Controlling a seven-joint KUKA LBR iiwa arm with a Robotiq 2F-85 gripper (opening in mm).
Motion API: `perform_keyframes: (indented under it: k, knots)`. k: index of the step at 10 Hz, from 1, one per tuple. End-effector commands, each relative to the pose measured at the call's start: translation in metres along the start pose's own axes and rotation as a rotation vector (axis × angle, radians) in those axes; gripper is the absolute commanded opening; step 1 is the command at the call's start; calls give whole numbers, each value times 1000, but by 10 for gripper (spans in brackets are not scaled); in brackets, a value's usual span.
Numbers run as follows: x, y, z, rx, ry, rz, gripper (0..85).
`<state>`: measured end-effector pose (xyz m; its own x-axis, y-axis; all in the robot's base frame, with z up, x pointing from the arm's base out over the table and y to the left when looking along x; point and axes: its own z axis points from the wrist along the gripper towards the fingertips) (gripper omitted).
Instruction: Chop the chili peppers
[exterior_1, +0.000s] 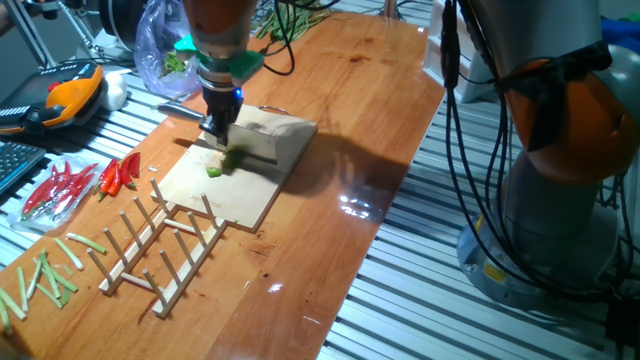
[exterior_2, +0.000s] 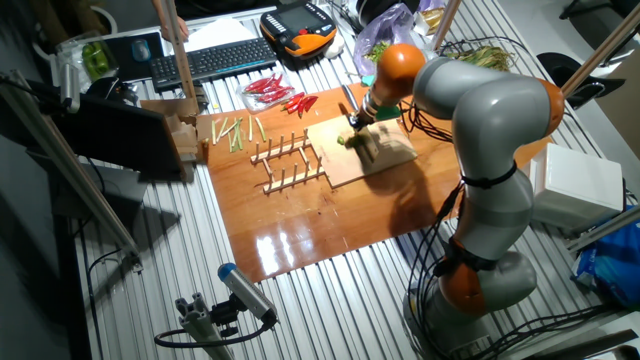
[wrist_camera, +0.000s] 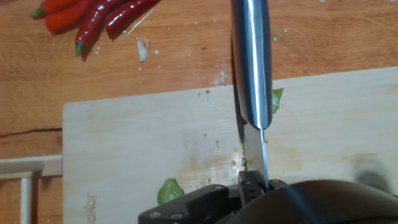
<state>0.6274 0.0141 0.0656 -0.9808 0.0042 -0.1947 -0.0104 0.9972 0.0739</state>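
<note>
My gripper (wrist_camera: 252, 184) is shut on a knife (wrist_camera: 252, 62), whose steel handle runs away from the hand across the wooden board (wrist_camera: 137, 149). A small green chili chunk (wrist_camera: 168, 190) lies on the board left of the gripper. Another green bit (wrist_camera: 277, 99) peeks out from behind the handle's right side at the board's far edge. From the side, the gripper (exterior_1: 218, 135) hangs low over the board (exterior_1: 250, 190), with the green chili piece (exterior_1: 214, 170) just below it. The other fixed view shows the chili (exterior_2: 345, 140) beside the gripper (exterior_2: 358, 122).
Long red chilies (exterior_1: 118, 175) (wrist_camera: 99, 15) lie off the board, on the knife handle's side. A wooden peg rack (exterior_1: 165, 245) stands against the board's near edge, with pale green stalk sticks (exterior_1: 40, 275) past it. A plastic bag (exterior_1: 165, 45) sits behind the arm.
</note>
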Motion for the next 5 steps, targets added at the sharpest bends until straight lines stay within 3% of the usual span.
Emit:
perform_keyframes:
  k: [1, 5]
  knots:
    - [4, 0, 3, -1, 1, 1, 0]
    - [9, 7, 1, 2, -2, 11, 0]
